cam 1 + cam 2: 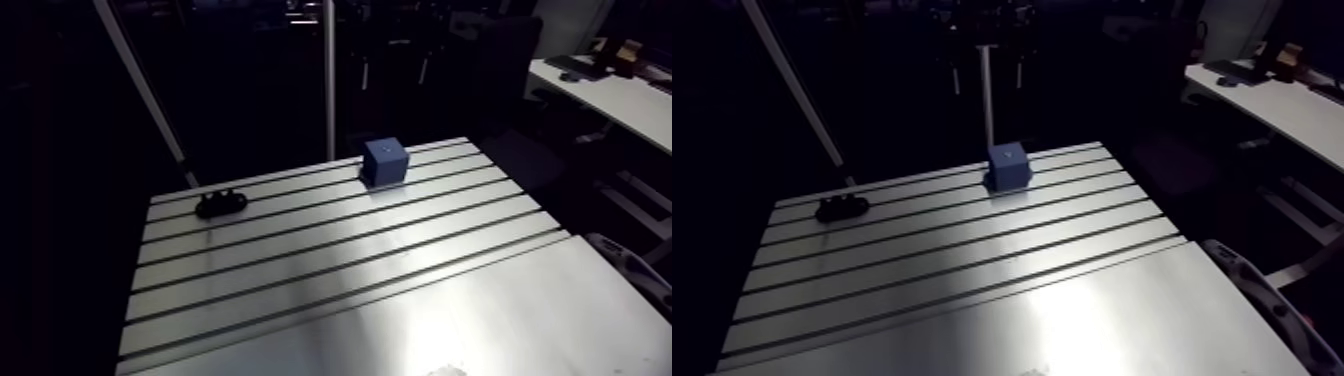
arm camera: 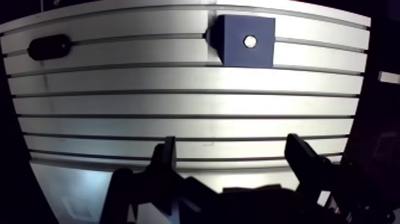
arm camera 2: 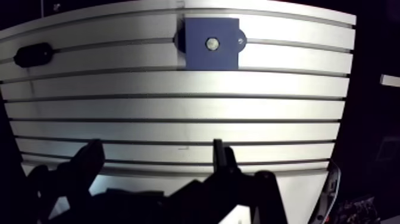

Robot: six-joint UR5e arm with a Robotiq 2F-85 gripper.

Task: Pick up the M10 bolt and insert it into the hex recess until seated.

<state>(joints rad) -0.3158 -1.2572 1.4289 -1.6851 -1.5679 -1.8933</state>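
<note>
Where the blue block [image 2: 235,52] stands near the far edge of the slotted table [image 2: 178,104], a small pale round spot [image 2: 250,41] shows at the middle of its top face. Whether that is the bolt's head sitting in the recess or the bare recess cannot be told. A black oblong piece [image 2: 49,46] lies well apart from the block, along that same far edge. The gripper [image 2: 232,143] hangs over bare table well short of both, its fingers [image 2: 166,158] spread wide, holding and touching nothing.

Table [image 1: 400,300]: block [image 1: 385,160] on it near far edge, right of middle. Small object [image 1: 221,205] near far left corner, well apart from block. Bolt [image 2: 250,41], seemingly, in middle of block top.
</note>
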